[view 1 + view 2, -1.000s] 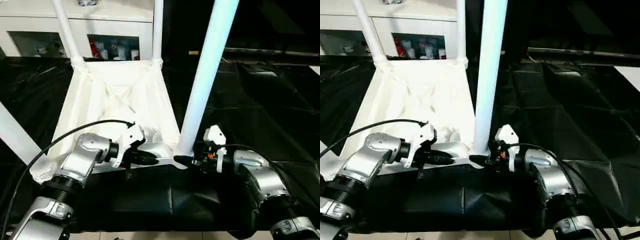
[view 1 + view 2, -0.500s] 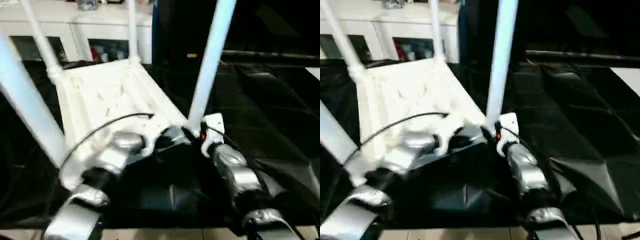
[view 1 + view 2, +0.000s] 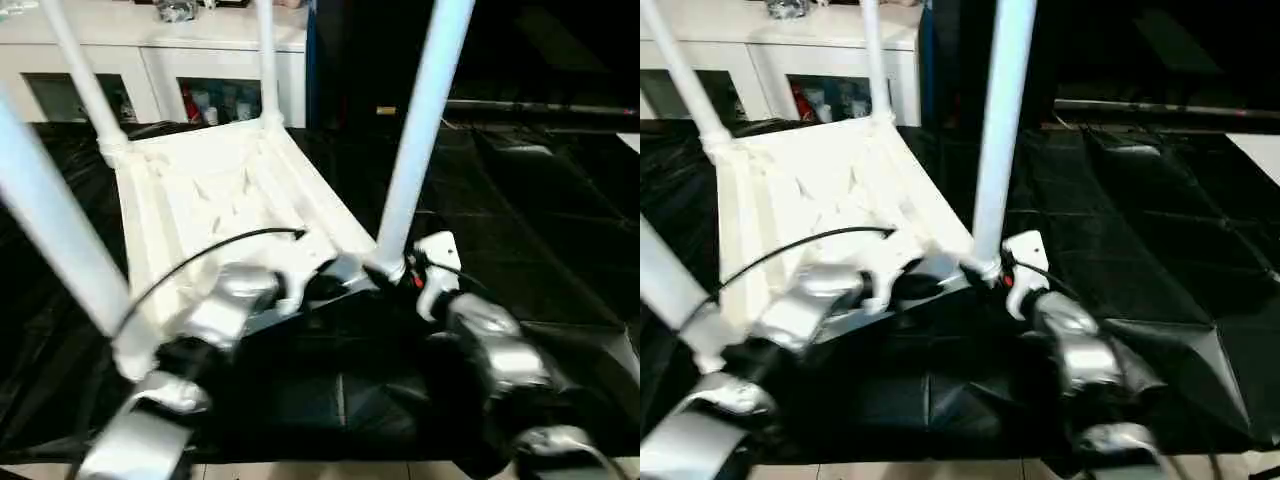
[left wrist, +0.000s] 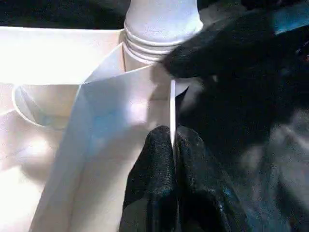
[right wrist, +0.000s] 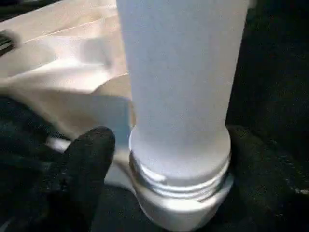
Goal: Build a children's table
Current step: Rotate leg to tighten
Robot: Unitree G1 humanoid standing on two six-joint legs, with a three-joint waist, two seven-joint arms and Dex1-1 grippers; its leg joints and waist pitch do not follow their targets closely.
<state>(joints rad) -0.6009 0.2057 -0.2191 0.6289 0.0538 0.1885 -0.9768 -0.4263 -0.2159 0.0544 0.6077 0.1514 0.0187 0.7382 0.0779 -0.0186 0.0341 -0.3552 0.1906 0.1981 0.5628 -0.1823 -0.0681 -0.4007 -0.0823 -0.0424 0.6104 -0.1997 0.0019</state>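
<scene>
Children's table (image 3: 220, 190): tabletop upside down on the black-draped worktop (image 3: 520, 220), ribbed underside up, just ahead of both pincers. Four white tube legs stand up from its corner sockets: two far legs (image 3: 85, 85) and (image 3: 266, 55) well beyond the pincers, one near leg (image 3: 50, 225) out past the left arm, one near leg (image 3: 415, 130) right at the right pincer. So all four legs look seated, judging by how upright they stand; no loose leg lies on the cloth.

Left pincer (image 4: 171, 145): clenched on the thin near edge wall of the tabletop, the rim pinched between its two black fingers (image 4: 149, 164), just beside the corner socket of the near right leg.

Right pincer (image 5: 169, 159): fingers spread either side of the base of that leg, at the threaded collar (image 5: 181, 181) above the socket; whether they touch the tube I cannot tell, so grasp not confirmed.

Left to do, my read: final tightening or check of this last leg, then flipping the table onto its feet. Thread rings visible at the collar suggest it may not be screwed fully home.

Surface: wrinkled shiny black cloth, nearly bare besides the table. Room: white glass-door cabinet (image 3: 150, 60) behind the far legs, small items inside; dark background beyond the right pincer.
</scene>
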